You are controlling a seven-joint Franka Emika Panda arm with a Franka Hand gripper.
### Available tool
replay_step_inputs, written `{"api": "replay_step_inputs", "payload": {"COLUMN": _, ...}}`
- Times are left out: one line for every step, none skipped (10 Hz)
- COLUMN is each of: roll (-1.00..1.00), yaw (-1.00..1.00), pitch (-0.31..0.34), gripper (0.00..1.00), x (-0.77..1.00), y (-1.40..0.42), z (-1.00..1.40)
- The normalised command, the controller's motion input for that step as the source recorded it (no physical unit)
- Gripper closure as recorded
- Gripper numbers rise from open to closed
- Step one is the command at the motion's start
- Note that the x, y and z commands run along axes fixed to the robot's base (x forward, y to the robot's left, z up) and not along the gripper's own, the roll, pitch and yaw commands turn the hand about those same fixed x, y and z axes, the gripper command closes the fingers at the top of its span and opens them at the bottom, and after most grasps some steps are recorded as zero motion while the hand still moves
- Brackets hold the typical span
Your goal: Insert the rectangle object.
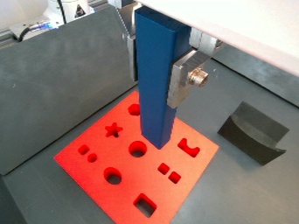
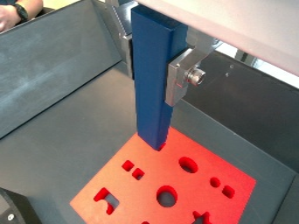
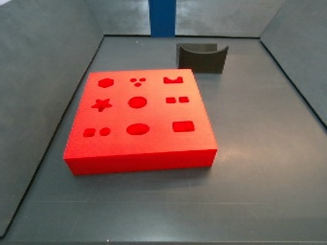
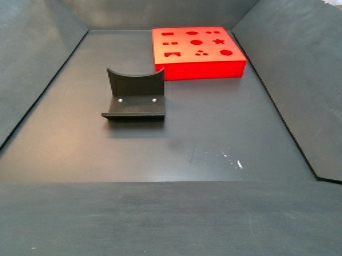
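Note:
My gripper (image 1: 156, 83) is shut on the rectangle object, a long blue bar (image 1: 158, 114), and holds it upright by its upper part. Both wrist views show the silver fingers (image 2: 177, 79) clamping its two sides. The bar's lower end hangs above the red block with shaped holes (image 1: 128, 179), apart from it, over the block's middle part near a round hole. The gripper (image 2: 152, 79), bar (image 2: 155, 114) and block (image 2: 135, 194) show in both wrist views. In a side view only the bar's lower end (image 3: 163, 17) shows, behind and above the red block (image 3: 153, 144). The gripper is out of both side views.
The dark grey curved fixture (image 3: 202, 57) stands on the floor beside the red block; it also shows in a wrist view (image 1: 251, 131) and a side view (image 4: 134, 95). Grey walls (image 3: 52, 38) enclose the dark floor (image 4: 174, 150). The red block (image 4: 201, 66) lies near one wall.

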Motion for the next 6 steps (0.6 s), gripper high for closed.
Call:
{"api": "replay_step_inputs", "payload": {"roll": 0.00, "yaw": 0.00, "pitch": 0.036, "gripper": 1.00, "x": 0.00, "y": 0.00, "z": 0.00}}
{"api": "replay_step_inputs", "payload": {"roll": -0.01, "yaw": 0.00, "pitch": 0.000, "gripper": 1.00, "x": 0.01, "y": 0.00, "z": 0.00}}
{"api": "replay_step_inputs", "payload": {"roll": -0.05, "yaw": 0.14, "pitch": 0.000, "gripper": 1.00, "x": 0.38, "y": -0.83, "z": -0.88}}
{"api": "replay_step_inputs", "payload": {"roll": -0.03, "yaw": 0.06, "pitch": 0.050, "gripper": 1.00, "x": 0.70, "y": -0.71, "z": -0.92}}
{"api": "replay_step_inputs", "payload": {"roll": -0.01, "yaw": 0.05, "pitch": 0.033, "gripper": 1.00, "x": 0.73, "y": -0.71, "z": -0.97}}
{"api": "replay_step_inputs", "payload": {"roll": -0.01, "yaw": 0.07, "pitch": 0.034, "gripper": 1.00, "x": 0.73, "y": -0.68, "z": -0.97}}
